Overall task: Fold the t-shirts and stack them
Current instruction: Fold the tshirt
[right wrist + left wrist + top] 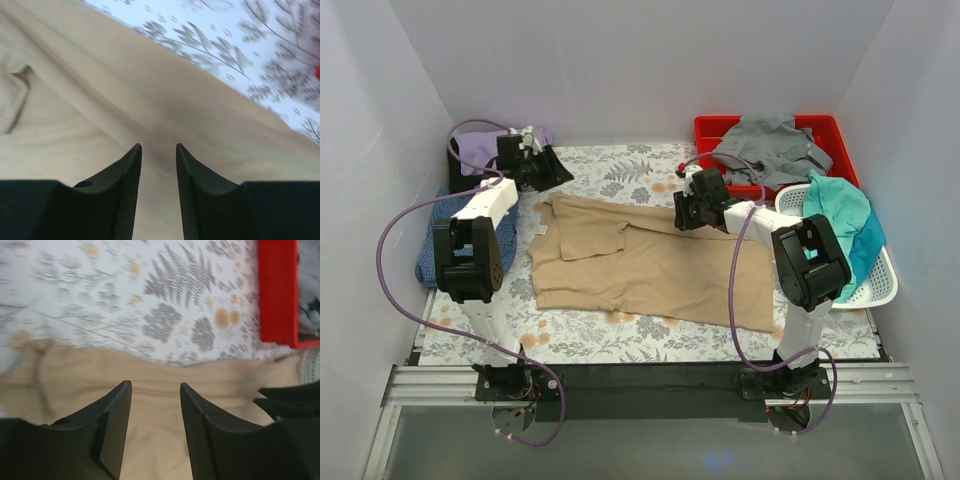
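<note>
Lying rumpled across the counter's centre, the soft tan t-shirt (650, 265) is covering the fern-print cloth (620, 165). The left gripper (152, 385) and right gripper (157, 146) are hanging over its far-edge hem, wedge-shaped black jaws spread.

- Three plain white walls box in the workspace: a back wall (640, 70), a left wall (360, 200) and a right wall (920, 150), meeting at clean corners.
- No window shows in any view.
- The table (640, 165) wears a white covering printed with grey ferns and small orange flowers.
- A black strip (650, 378) runs along the table's near edge, with a silver metal rail (440, 385) around it.
- Below the rail lies a smooth grey floor (650, 445).
- The light is soft and even, with only faint shadows.
</note>
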